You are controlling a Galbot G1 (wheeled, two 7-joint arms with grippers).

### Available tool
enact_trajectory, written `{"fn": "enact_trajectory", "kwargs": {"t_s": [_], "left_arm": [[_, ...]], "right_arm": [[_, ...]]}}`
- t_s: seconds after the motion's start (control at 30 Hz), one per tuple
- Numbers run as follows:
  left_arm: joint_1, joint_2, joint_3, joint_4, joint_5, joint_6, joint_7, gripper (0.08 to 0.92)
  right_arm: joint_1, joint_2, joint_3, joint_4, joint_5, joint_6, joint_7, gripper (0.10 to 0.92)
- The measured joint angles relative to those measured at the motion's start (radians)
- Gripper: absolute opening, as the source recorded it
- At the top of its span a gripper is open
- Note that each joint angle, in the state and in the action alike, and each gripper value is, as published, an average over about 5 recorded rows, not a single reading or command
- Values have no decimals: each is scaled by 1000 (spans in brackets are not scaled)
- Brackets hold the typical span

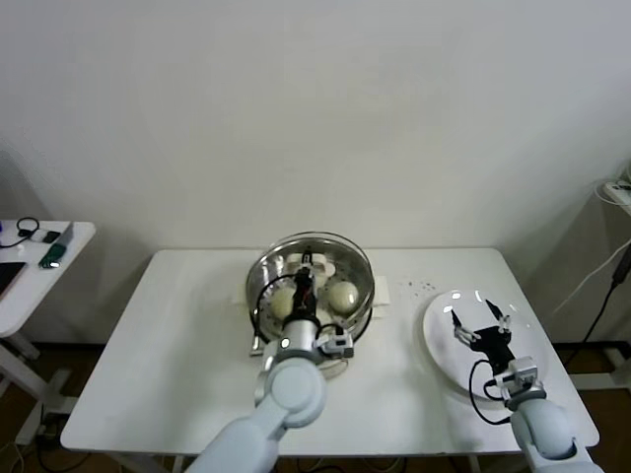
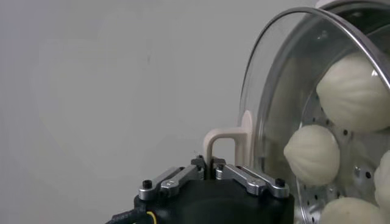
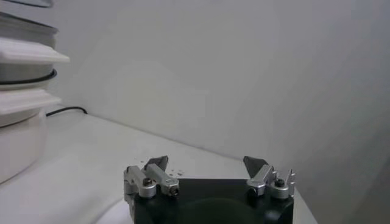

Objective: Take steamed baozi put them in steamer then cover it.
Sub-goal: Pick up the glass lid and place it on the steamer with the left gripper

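The steamer (image 1: 264, 286) holds baozi (image 1: 341, 296) (four in the wrist view); left gripper (image 2: 214, 165) pinches the glass lid (image 2: 268, 91) handle, right gripper (image 1: 480, 323) gapes empty over the plate (image 1: 439, 345)

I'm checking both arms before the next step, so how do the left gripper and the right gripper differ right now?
The left gripper is shut on the lid handle, holding the glass lid over the steamer; the right gripper is open and holds nothing. The left gripper is at the table's middle, while the right gripper hovers over the white plate on the right. Both share the same black and silver build.
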Motion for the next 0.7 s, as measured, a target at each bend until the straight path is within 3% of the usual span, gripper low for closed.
{"fn": "enact_trajectory", "kwargs": {"t_s": [0.7], "left_arm": [[3,-16,12,41,25,0,6,143]], "right_arm": [[13,17,1,-11,-8,7,-5,823]]}}
